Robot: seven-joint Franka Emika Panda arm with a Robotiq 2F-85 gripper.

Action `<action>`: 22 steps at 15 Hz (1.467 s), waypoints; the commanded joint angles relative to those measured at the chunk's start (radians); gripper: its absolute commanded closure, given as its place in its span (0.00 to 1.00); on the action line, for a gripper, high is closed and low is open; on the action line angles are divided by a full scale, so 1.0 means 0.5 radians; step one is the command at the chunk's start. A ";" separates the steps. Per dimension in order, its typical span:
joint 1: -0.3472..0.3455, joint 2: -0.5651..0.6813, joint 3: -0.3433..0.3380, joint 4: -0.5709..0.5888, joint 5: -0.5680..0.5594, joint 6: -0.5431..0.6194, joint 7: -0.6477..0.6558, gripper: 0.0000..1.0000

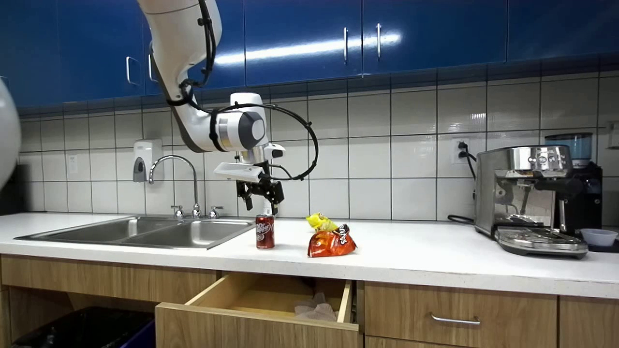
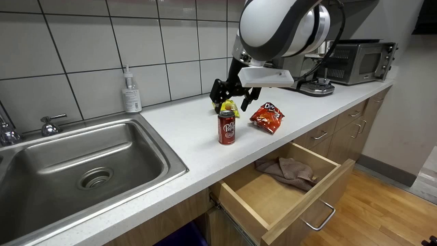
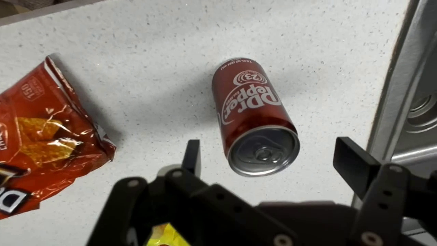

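Claw (image 2: 231, 109): one, on the white arm (image 1: 179, 41) — fingers (image 3: 356, 165) spread wide, holding nothing.
Can (image 2: 226, 128): one, red, upright on the counter (image 2: 186, 128), right of the sink (image 2: 178, 166); from where I stand it lies below the claw, roughly under its gap — long axis vertical, touched by neither finger.
Red bag (image 2: 267, 118): one, right of the can.
Yellow bag (image 1: 320, 222): one, farther off than the red.
Drawer (image 2: 268, 198): one pulled out on the near side, one brown cloth (image 2: 292, 172) inside.

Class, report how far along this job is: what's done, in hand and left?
Looks done: the wooden drawer stands open. In hand: the open gripper hangs close to the Dr Pepper can, holding nothing. Left, probably: grasping that can, since it stands ungripped on the white countertop.
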 commanded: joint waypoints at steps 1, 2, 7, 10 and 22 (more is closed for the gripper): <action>-0.052 0.064 0.048 0.149 0.026 -0.149 -0.119 0.00; -0.057 0.082 0.051 0.182 0.029 -0.180 -0.139 0.00; -0.079 0.172 0.053 0.330 0.038 -0.302 -0.190 0.00; -0.081 0.237 0.048 0.401 0.032 -0.339 -0.194 0.00; -0.075 0.400 0.049 0.545 0.025 -0.431 -0.181 0.00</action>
